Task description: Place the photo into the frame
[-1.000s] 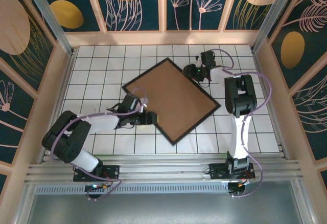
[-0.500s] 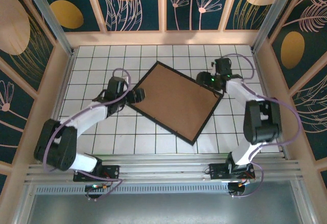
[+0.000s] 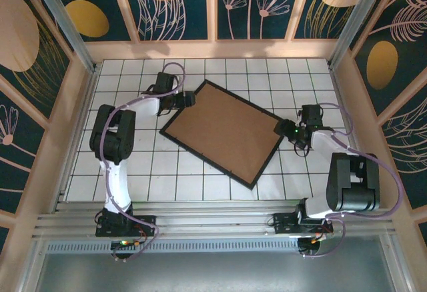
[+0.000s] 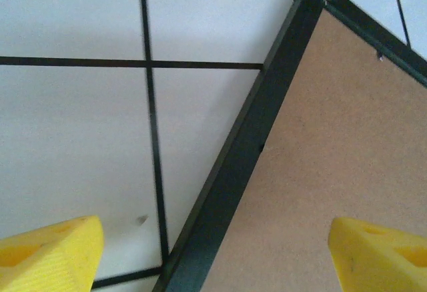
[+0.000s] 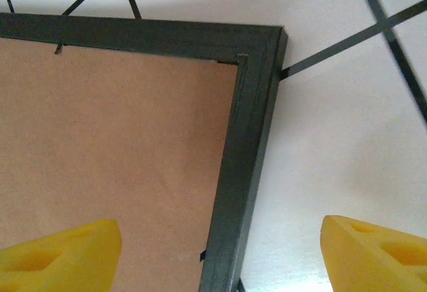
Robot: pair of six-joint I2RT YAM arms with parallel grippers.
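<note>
Thin black rectangular picture frame [image 3: 200, 152], brown backing [image 3: 227, 129] upward, lies askew on the white tiled counter [image 3: 133, 172].
Left fingers [image 3: 189, 99] near its far corner, right fingers [image 3: 283, 129] at its right corner. Both are spread wide and empty, apparently not touching it.

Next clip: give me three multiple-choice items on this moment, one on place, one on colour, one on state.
1. The left pincer is:
A) by the far-left edge of the frame
B) above the frame's middle
C) down by its own base

2. The frame's upward face is:
A) blue
B) brown
C) cream

3. The right pincer, like the left, is:
A) shut
B) clamped on the frame
C) open

Answers:
1 A, the top view puts it beside that edge.
2 B, the backing board faces up.
3 C, the yellow fingers stand wide apart in both wrist views.
</note>
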